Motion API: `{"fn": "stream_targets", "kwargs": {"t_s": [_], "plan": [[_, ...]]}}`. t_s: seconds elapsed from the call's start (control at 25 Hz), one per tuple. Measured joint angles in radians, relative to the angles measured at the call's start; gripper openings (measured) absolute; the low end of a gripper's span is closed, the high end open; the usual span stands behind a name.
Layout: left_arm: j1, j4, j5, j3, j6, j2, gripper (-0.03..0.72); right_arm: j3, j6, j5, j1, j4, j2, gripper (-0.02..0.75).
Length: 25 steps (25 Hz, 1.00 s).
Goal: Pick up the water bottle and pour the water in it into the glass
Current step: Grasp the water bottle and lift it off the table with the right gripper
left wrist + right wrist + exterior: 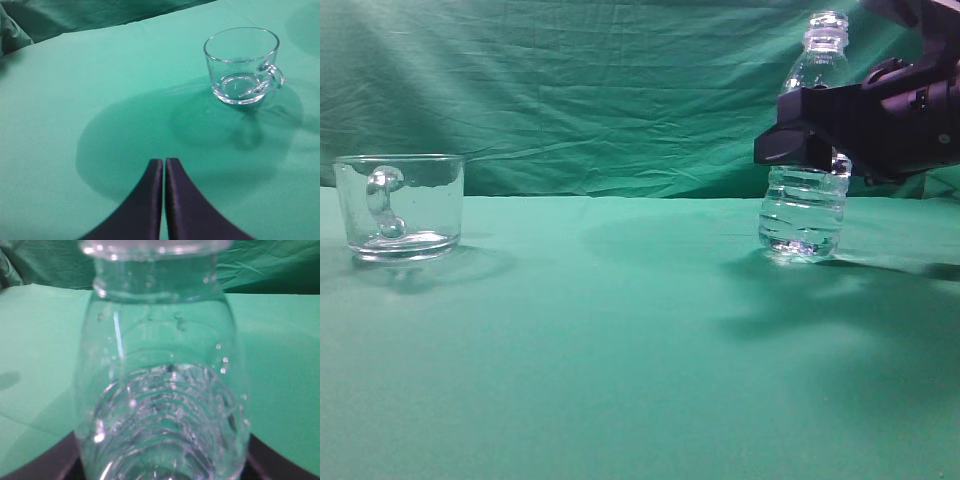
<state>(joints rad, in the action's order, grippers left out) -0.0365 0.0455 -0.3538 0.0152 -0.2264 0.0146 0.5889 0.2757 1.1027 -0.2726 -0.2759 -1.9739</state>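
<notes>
Two grippers: I see both
Right gripper [810, 140]: clasped around water bottle [805, 200], right of exterior frame, standing upright on green cloth [620, 350]
Left gripper [164, 167]: fingers together, holding nothing
Glass [241, 65]: far left of exterior frame
Writing: I read none

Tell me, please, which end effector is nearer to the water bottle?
Right. The right end effector is at the water bottle, around its middle. The left end effector hangs shut near the glass, with no bottle in its view.

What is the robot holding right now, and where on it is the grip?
The right gripper is around the middle of the water bottle, which stands on the table; a firm grip cannot be confirmed. The left gripper is shut and holds nothing.
</notes>
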Motion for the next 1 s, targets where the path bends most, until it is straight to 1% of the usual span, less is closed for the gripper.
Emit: {"fn": "stream_targets", "kwargs": {"t_s": [0.2, 0.24, 0.28, 0.4, 0.44, 0.48, 0.72, 1.0], "plan": [[0.0, 0.0, 0.0, 0.0, 0.0, 0.0, 0.0, 0.0, -0.007, -0.002, 0.0, 0.0, 0.0, 0.405], [0.0, 0.0, 0.0, 0.0, 0.0, 0.0, 0.0, 0.0, -0.011, -0.002, 0.0, -0.002, 0.0, 0.362], [0.0, 0.0, 0.0, 0.0, 0.0, 0.0, 0.0, 0.0, -0.014, -0.002, 0.0, -0.002, 0.0, 0.351], [0.0, 0.0, 0.0, 0.0, 0.0, 0.0, 0.0, 0.0, -0.02, -0.006, 0.0, -0.004, 0.0, 0.353], [0.0, 0.0, 0.0, 0.0, 0.0, 0.0, 0.0, 0.0, -0.02, -0.008, 0.0, -0.004, 0.0, 0.312], [0.0, 0.0, 0.0, 0.0, 0.0, 0.0, 0.0, 0.0, -0.022, -0.008, 0.0, -0.004, 0.0, 0.321], [0.0, 0.0, 0.0, 0.0, 0.0, 0.0, 0.0, 0.0, -0.022, -0.02, 0.0, -0.004, 0.007, 0.321], [0.0, 0.0, 0.0, 0.0, 0.0, 0.0, 0.0, 0.0, -0.05, -0.148, 0.0, -0.016, 0.119, 0.321]]}}
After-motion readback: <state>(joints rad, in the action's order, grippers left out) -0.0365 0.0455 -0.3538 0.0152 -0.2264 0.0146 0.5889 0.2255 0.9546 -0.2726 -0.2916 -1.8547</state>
